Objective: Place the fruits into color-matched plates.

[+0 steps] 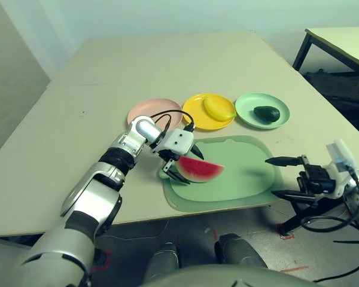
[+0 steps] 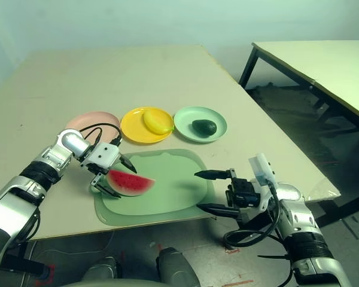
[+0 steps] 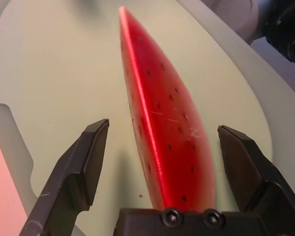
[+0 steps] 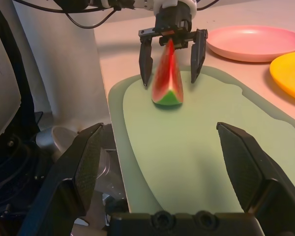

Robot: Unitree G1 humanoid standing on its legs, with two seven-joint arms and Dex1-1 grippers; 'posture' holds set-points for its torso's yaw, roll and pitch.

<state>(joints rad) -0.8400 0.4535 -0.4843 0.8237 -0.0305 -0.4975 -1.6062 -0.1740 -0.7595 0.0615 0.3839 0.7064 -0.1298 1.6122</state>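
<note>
Left tool (image 1: 180,166) open, fingers straddling watermelon (image 1: 200,170) on mat (image 1: 239,179); right tool (image 1: 282,177) open beside mat.

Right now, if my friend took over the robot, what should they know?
Left end effector: open, fingers on either side of the watermelon wedge, not closed on it.
Right end effector: open, holding nothing, at the mat's edge.
Done: banana lies in the yellow plate, avocado in the green plate.
Left: grip the wedge, still on the mat, and place it in the pink plate.
</note>
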